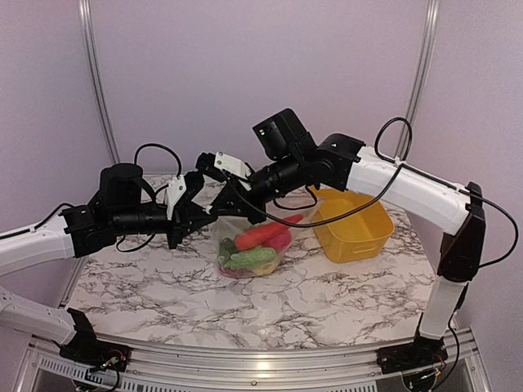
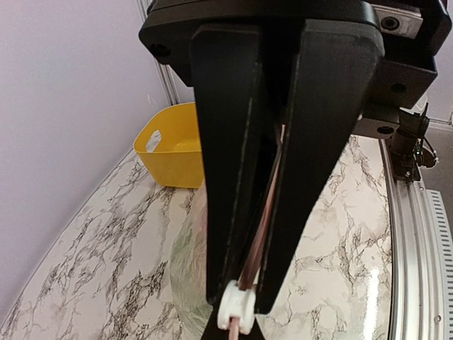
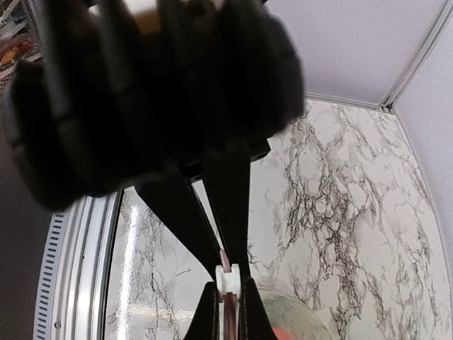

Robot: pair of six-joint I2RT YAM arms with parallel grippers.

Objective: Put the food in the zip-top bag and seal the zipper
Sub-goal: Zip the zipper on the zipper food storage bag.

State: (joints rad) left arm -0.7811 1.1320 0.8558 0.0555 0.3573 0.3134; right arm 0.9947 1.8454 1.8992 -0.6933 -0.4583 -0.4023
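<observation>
The clear zip-top bag (image 1: 282, 249) hangs just over the marble table, holding the food: a long red-orange piece (image 1: 261, 235), a green cucumber (image 1: 249, 258) and a yellow bit. My left gripper (image 1: 198, 204) and right gripper (image 1: 219, 194) meet tip to tip at the bag's mouth. In the left wrist view the left gripper (image 2: 238, 327) is shut on the pinkish zipper (image 2: 272, 191), right at its white slider (image 2: 237, 308). From the right wrist, the right gripper (image 3: 228, 303) is shut on the zipper on the other side of the slider (image 3: 228, 278). The bag (image 3: 301, 315) bulges below.
A yellow plastic basket (image 1: 355, 230) stands on the table to the right of the bag, also seen as the basket (image 2: 173, 152) by the back wall. The metal rail (image 3: 67, 276) runs along the table's near edge. Both arms crowd the space above the bag.
</observation>
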